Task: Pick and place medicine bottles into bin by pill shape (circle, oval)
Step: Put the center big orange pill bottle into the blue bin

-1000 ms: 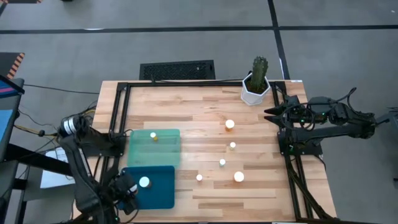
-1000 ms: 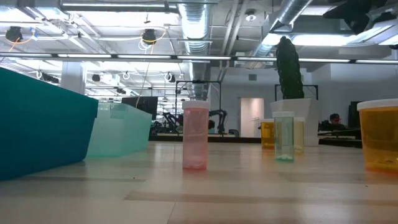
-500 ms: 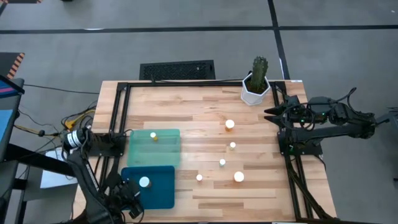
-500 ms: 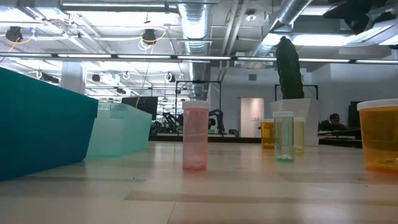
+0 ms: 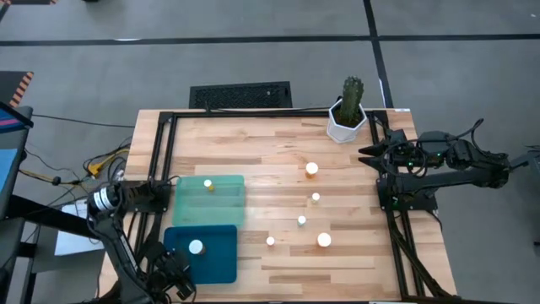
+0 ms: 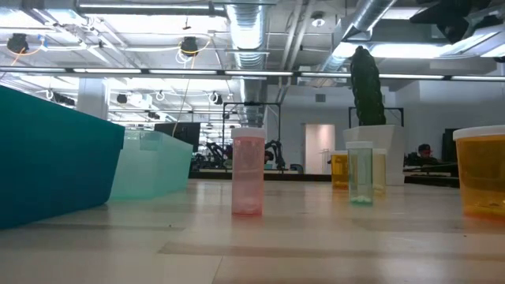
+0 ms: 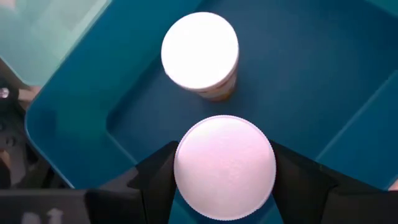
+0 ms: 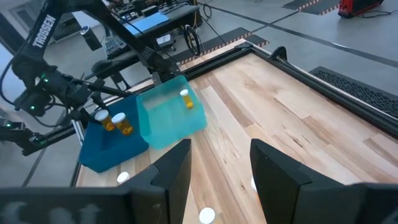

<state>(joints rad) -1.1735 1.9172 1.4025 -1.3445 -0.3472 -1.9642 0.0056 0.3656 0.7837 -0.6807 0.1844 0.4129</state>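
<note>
Lower left of the high view: left pincer (image 7: pixel 224 186) clamped on a medicine bottle (image 7: pixel 224 165) over the dark teal bin (image 5: pixel 221 262), beside another bottle (image 7: pixel 200 51). Right pincer (image 5: pixel 364 152) spread, empty, at the bench's (image 5: pixel 253 143) right edge.

Two dark jointed arms (image 5: pixel 447 165), black cables, white lettering (TROSSEN)

Wide bare wood btw. the pale green bin (image 5: pixel 209 201) and the five standing bottles (image 5: pixel 301 220). Gaps among them look narrow, maybe. Cactus pot (image 5: pixel 347 123) blocks the far right corner.
</note>
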